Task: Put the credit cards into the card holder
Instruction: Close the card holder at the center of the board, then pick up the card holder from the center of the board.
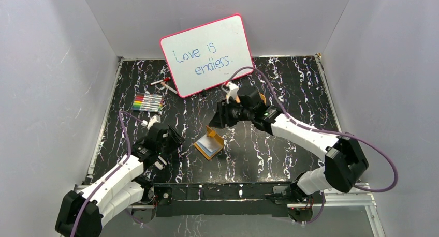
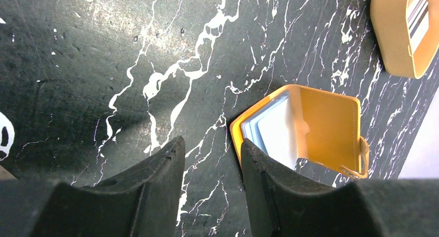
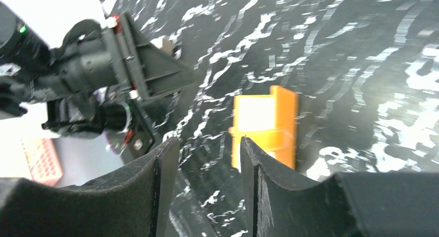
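The orange-tan card holder [image 1: 215,136] lies open on the black marble table between the two arms, one flap standing up. Whitish and pale blue credit cards [image 2: 274,131] lie stacked inside the card holder [image 2: 331,126]. A striped card [image 2: 418,14] sits in an orange tray [image 2: 393,35]. My left gripper [image 1: 173,138] is open and empty just left of the holder; in the left wrist view the left gripper [image 2: 209,146] has its right finger at the holder's edge. My right gripper [image 1: 217,119] hovers open and empty above the holder's far side; the right wrist view shows the right gripper [image 3: 209,144] over the holder [image 3: 264,123].
A pink-framed whiteboard [image 1: 207,55] leans at the back. Coloured markers [image 1: 147,101] lie at the left, and loose pens [image 1: 164,83] rest by the board. The orange tray [image 1: 262,98] sits partly hidden behind the right arm. White walls enclose the table.
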Action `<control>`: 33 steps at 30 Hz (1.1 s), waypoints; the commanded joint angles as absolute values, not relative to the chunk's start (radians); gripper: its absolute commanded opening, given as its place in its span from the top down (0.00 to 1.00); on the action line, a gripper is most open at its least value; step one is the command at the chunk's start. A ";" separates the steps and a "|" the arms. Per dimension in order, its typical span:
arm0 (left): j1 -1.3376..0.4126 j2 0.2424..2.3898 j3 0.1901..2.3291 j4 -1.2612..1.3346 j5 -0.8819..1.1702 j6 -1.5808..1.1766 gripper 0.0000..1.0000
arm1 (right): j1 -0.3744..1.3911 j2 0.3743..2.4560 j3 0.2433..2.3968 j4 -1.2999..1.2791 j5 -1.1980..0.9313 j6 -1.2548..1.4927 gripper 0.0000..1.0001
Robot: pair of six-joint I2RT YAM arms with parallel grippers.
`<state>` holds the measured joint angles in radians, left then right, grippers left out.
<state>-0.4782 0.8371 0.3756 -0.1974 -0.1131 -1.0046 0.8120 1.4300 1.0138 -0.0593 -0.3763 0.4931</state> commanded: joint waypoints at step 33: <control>-0.479 0.945 0.370 -0.075 0.014 -0.994 0.63 | 0.908 1.680 0.942 -0.081 -0.254 0.445 0.48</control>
<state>-0.4782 0.9966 0.3481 -0.0433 0.0242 -1.0054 0.8734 1.6672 0.9504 -0.1238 -0.3092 0.4614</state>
